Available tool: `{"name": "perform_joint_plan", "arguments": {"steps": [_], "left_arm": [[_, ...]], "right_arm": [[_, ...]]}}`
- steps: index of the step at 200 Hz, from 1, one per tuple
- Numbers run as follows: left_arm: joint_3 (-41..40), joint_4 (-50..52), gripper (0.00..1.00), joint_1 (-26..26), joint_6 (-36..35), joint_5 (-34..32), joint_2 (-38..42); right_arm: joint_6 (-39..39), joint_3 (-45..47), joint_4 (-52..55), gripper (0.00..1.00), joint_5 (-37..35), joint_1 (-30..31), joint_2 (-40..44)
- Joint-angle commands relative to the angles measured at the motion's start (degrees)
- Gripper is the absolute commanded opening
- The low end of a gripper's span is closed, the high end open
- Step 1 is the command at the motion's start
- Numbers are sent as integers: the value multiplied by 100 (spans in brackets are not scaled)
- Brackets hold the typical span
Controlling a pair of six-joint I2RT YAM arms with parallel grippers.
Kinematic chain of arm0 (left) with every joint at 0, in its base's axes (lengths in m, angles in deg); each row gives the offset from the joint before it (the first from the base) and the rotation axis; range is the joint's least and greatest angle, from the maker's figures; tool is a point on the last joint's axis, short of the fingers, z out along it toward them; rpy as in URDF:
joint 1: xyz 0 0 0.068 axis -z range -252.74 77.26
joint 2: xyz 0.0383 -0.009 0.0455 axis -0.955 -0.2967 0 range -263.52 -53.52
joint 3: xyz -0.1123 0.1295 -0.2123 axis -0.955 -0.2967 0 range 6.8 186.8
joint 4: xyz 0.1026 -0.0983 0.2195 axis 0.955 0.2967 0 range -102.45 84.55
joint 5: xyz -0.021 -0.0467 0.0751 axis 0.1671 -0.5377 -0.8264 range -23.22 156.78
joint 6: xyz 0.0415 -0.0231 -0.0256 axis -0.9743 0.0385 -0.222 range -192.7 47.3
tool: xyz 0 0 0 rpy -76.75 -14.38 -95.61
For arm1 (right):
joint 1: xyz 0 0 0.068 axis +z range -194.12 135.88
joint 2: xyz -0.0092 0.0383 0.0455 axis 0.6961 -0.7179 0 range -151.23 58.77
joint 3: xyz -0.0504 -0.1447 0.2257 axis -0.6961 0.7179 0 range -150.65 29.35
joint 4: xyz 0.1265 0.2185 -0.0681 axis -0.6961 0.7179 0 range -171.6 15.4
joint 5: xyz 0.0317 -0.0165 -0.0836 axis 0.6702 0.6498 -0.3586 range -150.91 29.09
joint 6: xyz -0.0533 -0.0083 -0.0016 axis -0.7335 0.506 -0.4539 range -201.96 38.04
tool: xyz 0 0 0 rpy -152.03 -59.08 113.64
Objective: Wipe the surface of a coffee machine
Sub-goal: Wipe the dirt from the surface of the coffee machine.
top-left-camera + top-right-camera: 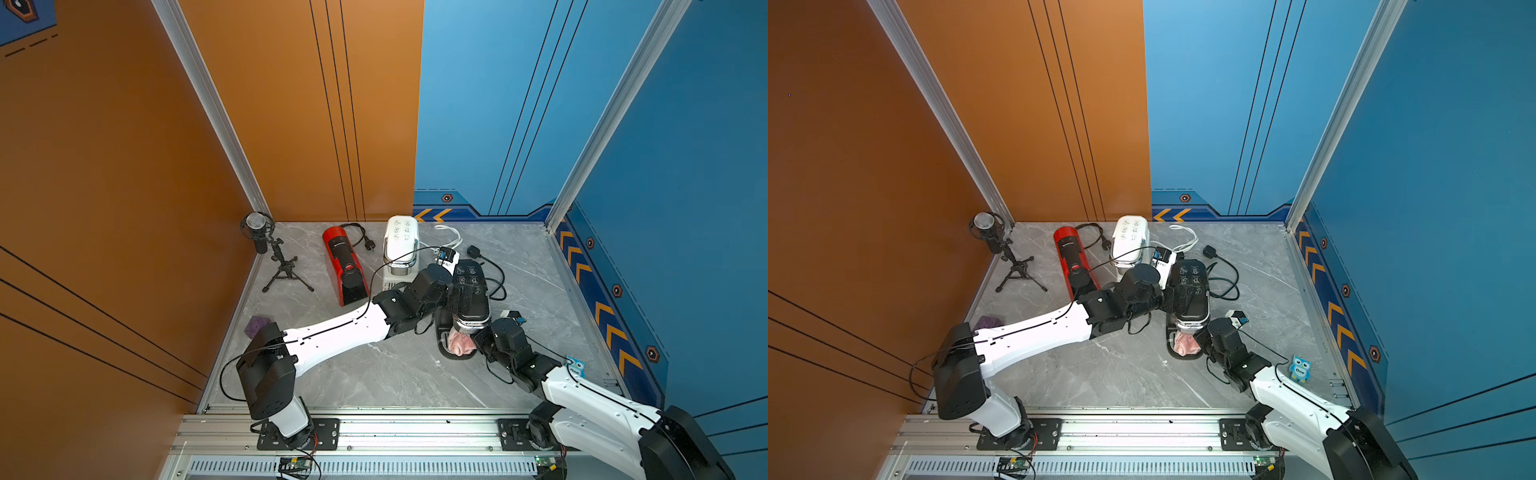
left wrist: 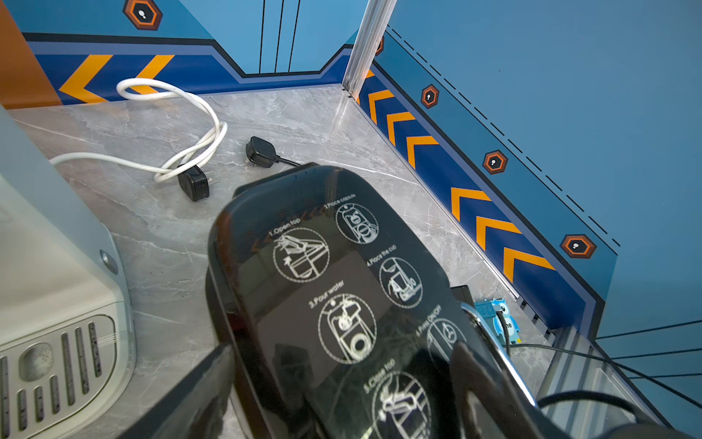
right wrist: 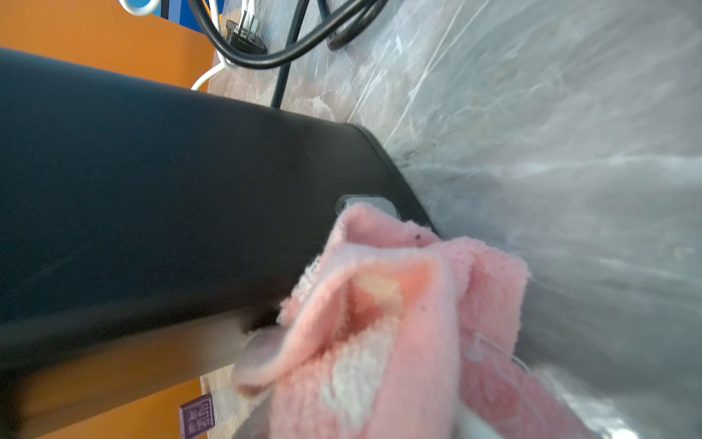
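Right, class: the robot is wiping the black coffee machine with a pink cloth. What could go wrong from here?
1. The left pincer straddles the black coffee machine at its top. If that hold is loose, a wiping push from the right pincer could shift or tip it.
2. The pink cloth is bunched low at the front, below the machine's head, so it might snag there.
3. The black cord loops on the table behind, and a sliding machine could drag it.
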Motion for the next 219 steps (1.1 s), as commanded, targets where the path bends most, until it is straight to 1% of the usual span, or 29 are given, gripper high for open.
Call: {"name": "perform_joint_plan", "arguments": {"steps": [1,20,40,49,62,69,82,92,112,126,146,172,183,197,219], "left_arm": [[-430,1330,89,-50,-182,148,-275],[-431,1315,89,-64,-174,172,-282],[-432,1308,89,-62,-172,210,-308],[-427,1315,89,-61,-169,208,-320],[-414,1315,89,-74,-154,232,-326],[-403,1315,89,-72,-152,247,-333],[-380,1315,89,-71,-142,265,-326],[-362,1315,89,-73,-147,247,-323],[-322,1321,89,-80,-149,264,-313],[-302,1314,89,-81,-170,293,-319],[-298,1315,89,-75,-188,348,-309],[-328,1315,89,-88,-195,348,-290],[-336,1313,89,-94,-200,348,-290],[-350,1298,89,-103,-193,322,-277],[-343,1289,89,-114,-184,355,-268]], "right_arm": [[-429,-86,61,0,-386,-285,-430],[-622,-182,139,0,-389,-332,-516],[-908,-170,162,0,-215,-699,-481],[-1094,-175,119,0,15,-974,-451],[-1404,-210,-81,0,547,-1355,-432],[-1574,-271,-150,0,853,-1454,-440],[-1829,-393,-335,0,1474,-1517,-505],[-1877,-398,-485,0,1772,-1488,-498],[-1765,-179,-492,0,1825,-1387,-287],[-1560,168,-646,0,1839,-1329,93],[-1261,616,-409,0,1747,-1229,1168],[-948,903,681,0,1297,-1018,3040],[-779,1019,1028,0,1115,-1001,3637],[-692,1168,1228,0,1059,-1015,4041],[-384,1373,912,0,1097,-994,4204]]}}
